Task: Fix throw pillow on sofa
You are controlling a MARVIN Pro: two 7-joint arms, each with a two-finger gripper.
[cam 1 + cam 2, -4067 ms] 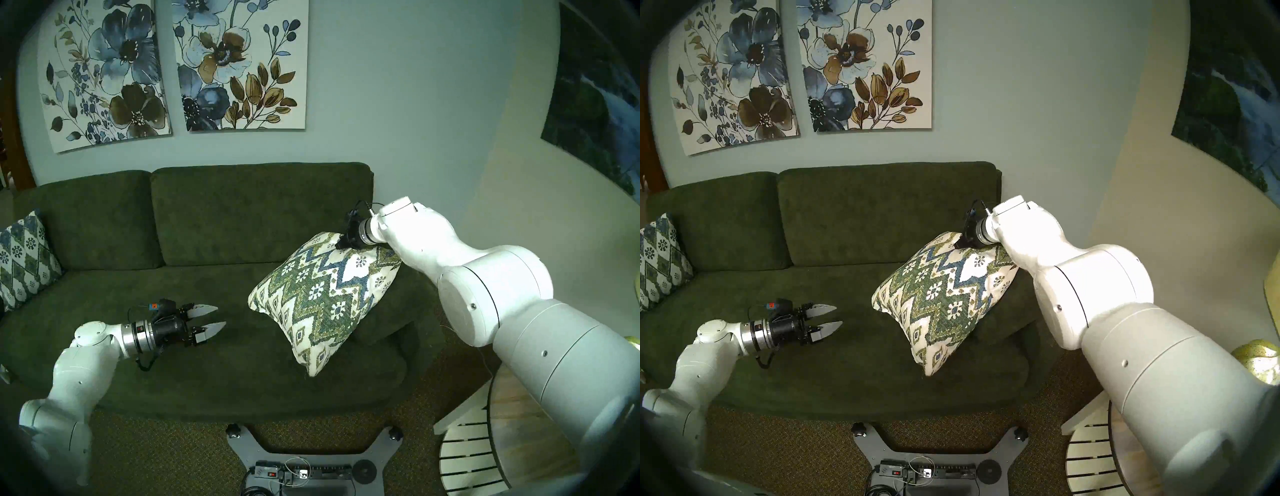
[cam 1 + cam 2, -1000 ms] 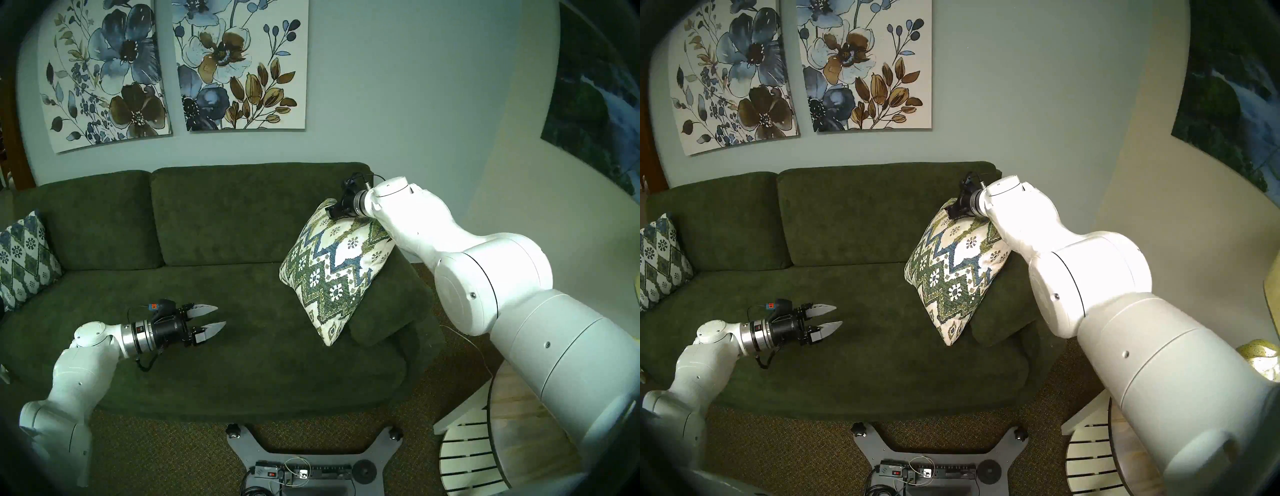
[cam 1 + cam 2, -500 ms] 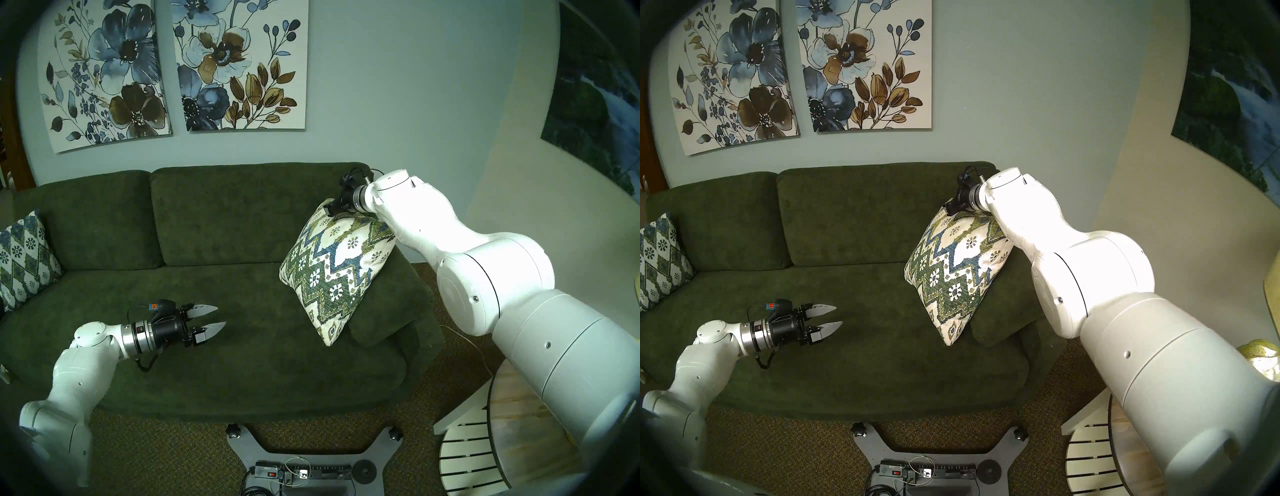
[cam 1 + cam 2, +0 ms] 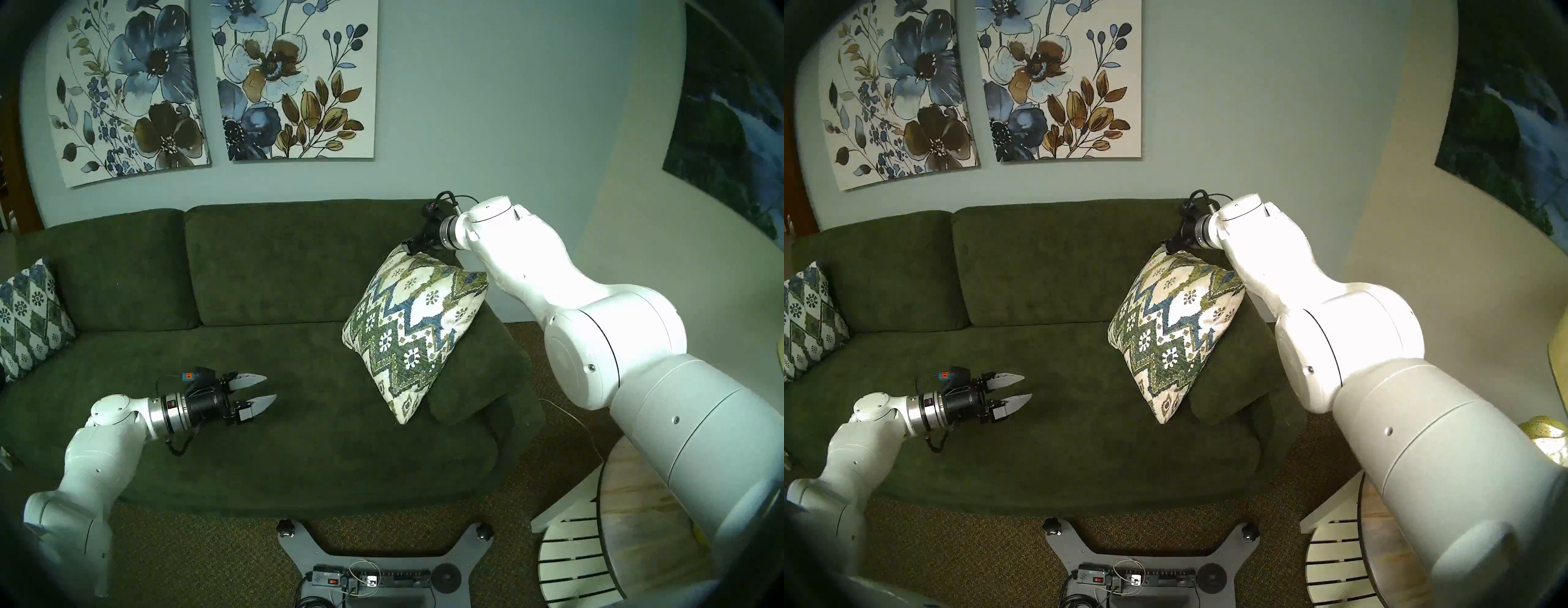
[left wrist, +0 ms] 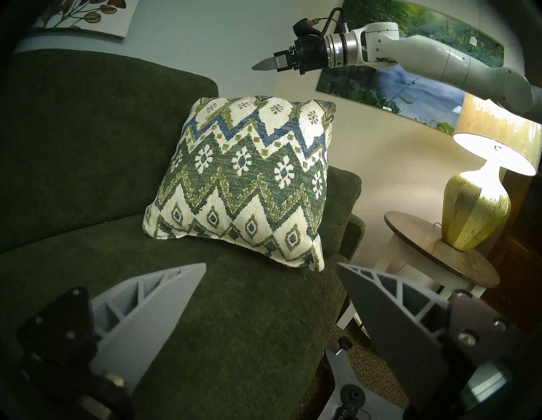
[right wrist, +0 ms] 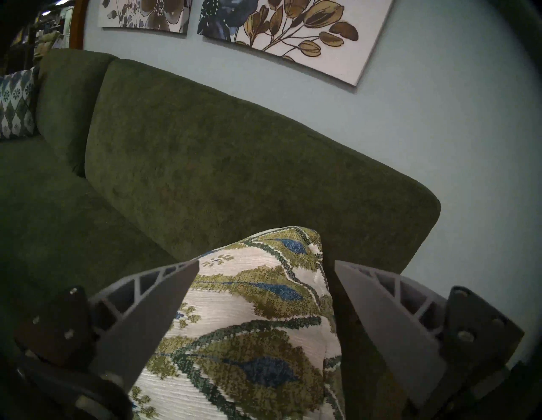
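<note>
right gripper [image 5: 265, 65] hangs above the throw pillow [image 4: 413, 329], clear of its top corner, jaws spread wide with nothing between them (the right wrist view shows the fabric below and between the fingers, not pinched). the pillow stands on its lower edge at the sofa [image 4: 271, 271]'s 3 o'clock end, propped where the armrest [image 4: 475, 378] meets the back cushion, so it likely stays up unaided; the fix looks nearly done. left gripper [image 4: 254, 392], also wide and empty, hovers over the seat at 8 o'clock, well apart, leaving the right arm room. a second cushion [image 4: 29, 318] leans at the 9 o'clock end.
</note>
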